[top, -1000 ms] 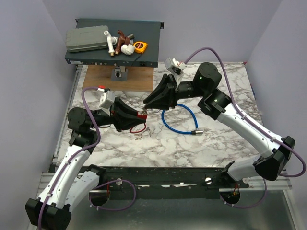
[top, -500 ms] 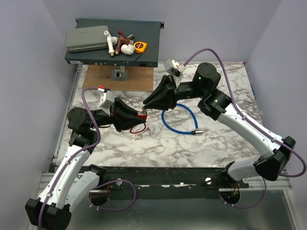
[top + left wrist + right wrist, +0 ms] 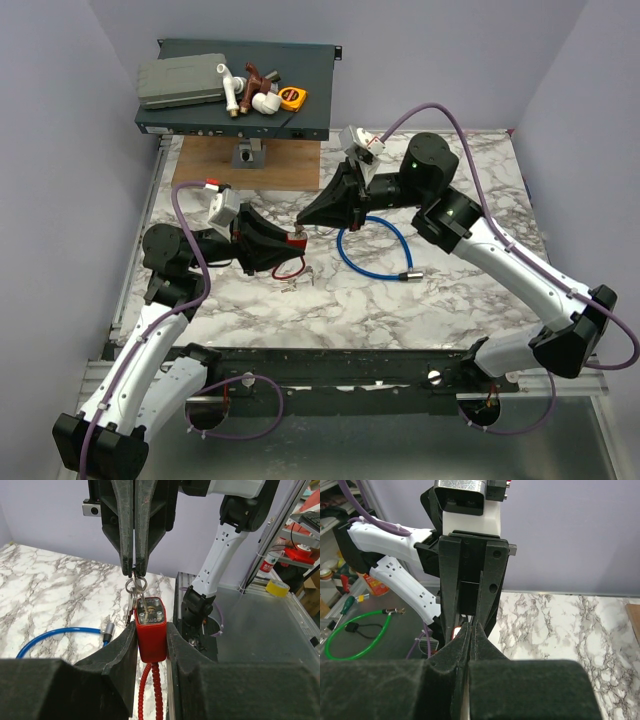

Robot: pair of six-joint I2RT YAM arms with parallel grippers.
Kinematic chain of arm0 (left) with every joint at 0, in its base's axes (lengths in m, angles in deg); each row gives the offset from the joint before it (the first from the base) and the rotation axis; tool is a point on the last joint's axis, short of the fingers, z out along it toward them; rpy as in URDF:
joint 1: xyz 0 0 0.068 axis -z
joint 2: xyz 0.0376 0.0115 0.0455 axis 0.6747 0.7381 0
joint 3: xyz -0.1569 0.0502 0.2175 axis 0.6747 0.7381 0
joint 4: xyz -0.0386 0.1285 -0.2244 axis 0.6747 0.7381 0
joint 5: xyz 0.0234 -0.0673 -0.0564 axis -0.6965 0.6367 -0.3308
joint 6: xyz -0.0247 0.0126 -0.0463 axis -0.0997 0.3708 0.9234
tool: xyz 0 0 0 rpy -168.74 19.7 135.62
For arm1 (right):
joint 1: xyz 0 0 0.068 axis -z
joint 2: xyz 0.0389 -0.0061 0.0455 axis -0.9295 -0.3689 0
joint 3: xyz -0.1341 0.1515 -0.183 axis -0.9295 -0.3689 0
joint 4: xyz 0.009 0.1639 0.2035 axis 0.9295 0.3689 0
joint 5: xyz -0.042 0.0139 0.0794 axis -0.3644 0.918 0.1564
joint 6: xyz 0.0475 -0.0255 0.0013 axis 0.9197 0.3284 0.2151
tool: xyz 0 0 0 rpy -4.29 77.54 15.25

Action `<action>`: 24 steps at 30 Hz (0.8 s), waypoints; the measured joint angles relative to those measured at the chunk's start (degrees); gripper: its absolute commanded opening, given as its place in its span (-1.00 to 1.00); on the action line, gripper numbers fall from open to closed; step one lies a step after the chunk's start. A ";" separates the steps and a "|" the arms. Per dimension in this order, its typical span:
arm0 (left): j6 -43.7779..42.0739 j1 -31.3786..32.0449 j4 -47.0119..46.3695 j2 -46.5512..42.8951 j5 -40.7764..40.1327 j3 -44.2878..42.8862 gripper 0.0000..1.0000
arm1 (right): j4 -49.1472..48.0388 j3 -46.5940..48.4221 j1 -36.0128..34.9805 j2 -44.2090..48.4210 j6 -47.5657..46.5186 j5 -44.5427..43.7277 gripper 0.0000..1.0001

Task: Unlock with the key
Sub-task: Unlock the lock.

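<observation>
Two grippers meet; left gripper [image 3: 151,630] clamps red lock [image 3: 151,644]; right gripper [image 3: 135,572] seemingly pinches the key [image 3: 141,599].

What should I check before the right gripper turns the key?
1. Left gripper clamped on the red lock: ok, a finger presses each side of the body.
2. Key in the keyway: ok, its blade enters the lock's top face.
3. Right gripper shut: ok, the jaws meet at the key ring.
4. Grip on the key head itself, not just the ring: cannot tell.
5. Right gripper in line with the key: no, it comes in roughly square to the blade.
6. Blue cable lock out of the way: ok, it lies on the table, apart from both grippers.
</observation>
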 measured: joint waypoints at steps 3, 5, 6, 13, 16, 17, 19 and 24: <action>-0.02 0.02 0.00 -0.02 0.04 0.04 -1.00 | 0.81 0.00 -0.31 0.24 -1.01 -0.83 -0.98; -0.26 0.04 0.24 -0.11 0.07 0.09 -1.00 | 1.88 0.04 -0.68 0.52 -2.05 -1.86 -0.99; -0.46 0.04 0.44 -0.17 0.13 0.20 -1.00 | 2.54 0.09 -0.90 0.66 -2.64 -2.40 -0.99; -2.78 0.07 1.01 -0.61 0.81 0.57 -1.00 | 6.29 0.09 -2.36 2.03 -6.84 -6.03 -0.99; -4.90 0.07 1.57 -0.87 1.92 0.57 -1.00 | 7.58 0.09 -2.84 2.36 -7.69 -6.38 -0.99; -5.99 0.09 2.10 -0.96 2.38 0.57 -1.00 | 8.04 0.09 -2.93 2.43 -8.00 -6.40 -0.99; -8.00 0.09 3.32 -1.09 3.26 0.57 -1.00 | 9.14 0.09 -3.26 2.47 -8.52 -6.45 -0.99; -12.39 0.09 5.86 -1.42 5.07 0.90 -1.00 | 12.11 0.11 -4.22 2.64 -10.01 -7.58 -0.99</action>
